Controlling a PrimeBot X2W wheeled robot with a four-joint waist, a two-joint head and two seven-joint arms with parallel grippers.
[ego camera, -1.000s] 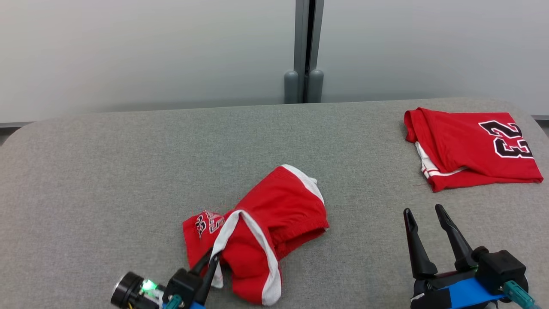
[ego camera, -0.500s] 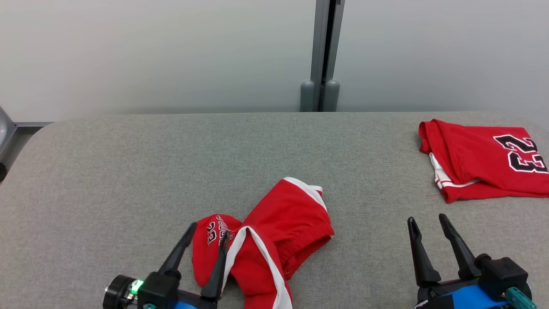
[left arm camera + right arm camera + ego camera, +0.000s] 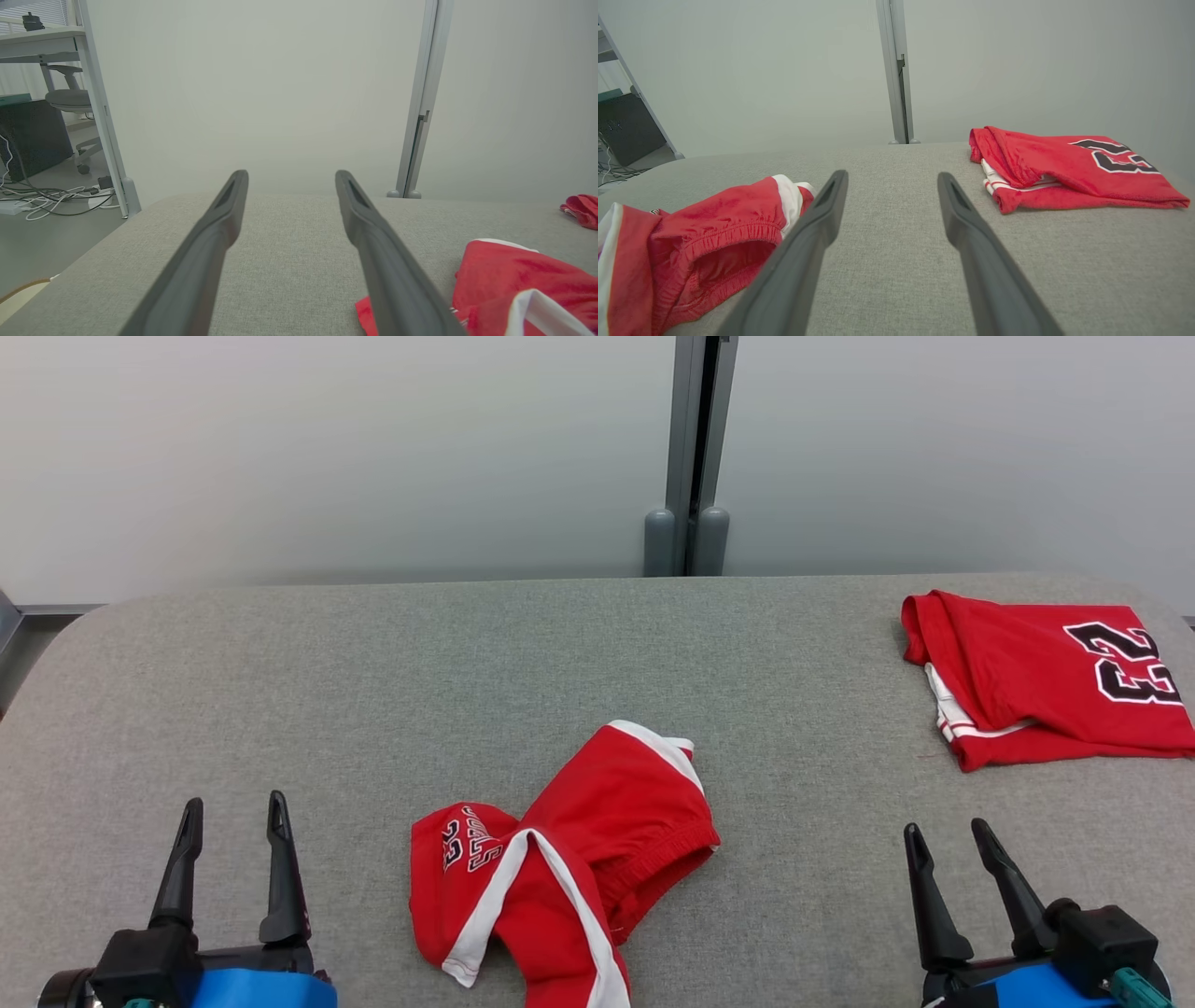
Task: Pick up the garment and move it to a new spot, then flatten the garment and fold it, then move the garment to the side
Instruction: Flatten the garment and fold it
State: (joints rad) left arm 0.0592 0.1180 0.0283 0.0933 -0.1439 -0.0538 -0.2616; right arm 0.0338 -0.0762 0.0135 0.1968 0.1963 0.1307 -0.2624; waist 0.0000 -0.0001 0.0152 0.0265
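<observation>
Left end effector (image 3: pixel 234 800) withdrew from shorts (image 3: pixel 597 803), wide open.

Red, white-striped shorts (image 3: pixel 569 859); grey table (image 3: pixel 373 691)

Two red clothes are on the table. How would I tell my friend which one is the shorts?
Look at the big grey table. Near the middle of its front edge lie the red shorts. Unlike the jersey folded flat at the far right with a big black 23, they are crumpled, with white stripes.
</observation>
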